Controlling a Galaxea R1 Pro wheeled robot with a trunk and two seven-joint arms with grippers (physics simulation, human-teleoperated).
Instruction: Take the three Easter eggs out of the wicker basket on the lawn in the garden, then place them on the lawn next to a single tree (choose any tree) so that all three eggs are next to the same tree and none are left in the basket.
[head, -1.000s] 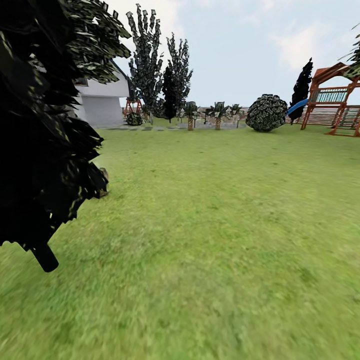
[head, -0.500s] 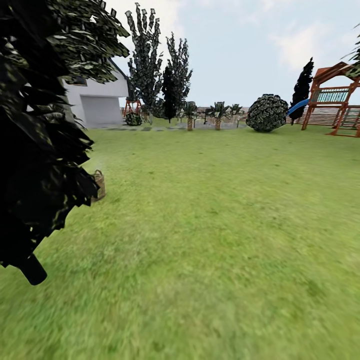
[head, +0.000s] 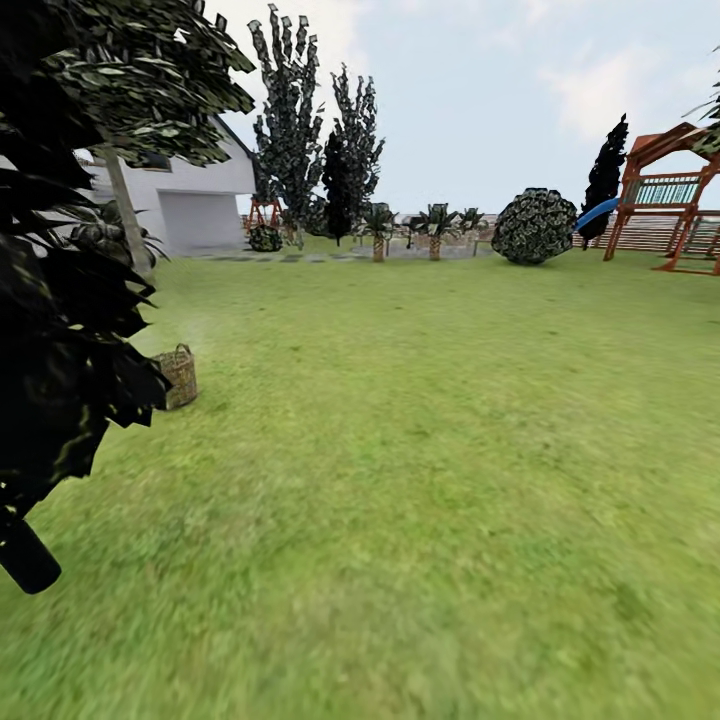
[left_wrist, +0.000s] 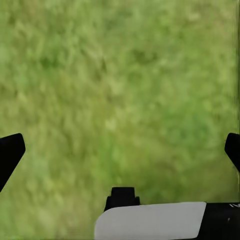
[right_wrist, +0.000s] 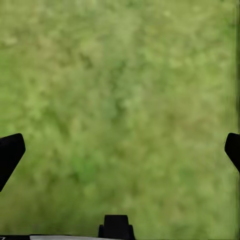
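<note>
In the head view, the wicker basket (head: 178, 376) is seen on the lawn (head: 430, 450) at the near left, just beside a dark cone-shaped tree (head: 60, 330). In each wrist view, the left gripper (left_wrist: 120, 150) and the right gripper (right_wrist: 120, 150) are held over grass, jaws spread wide and grasping nothing.

The wicker basket (head: 178, 376) sits on the lawn (head: 430, 450) at mid-left, the playset (head: 668, 195) upper right, the house (head: 195, 195) upper left.

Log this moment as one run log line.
phase: approaching | wicker basket: on lawn, ahead-left | eggs: not visible | left tool: open | right tool: open
</note>
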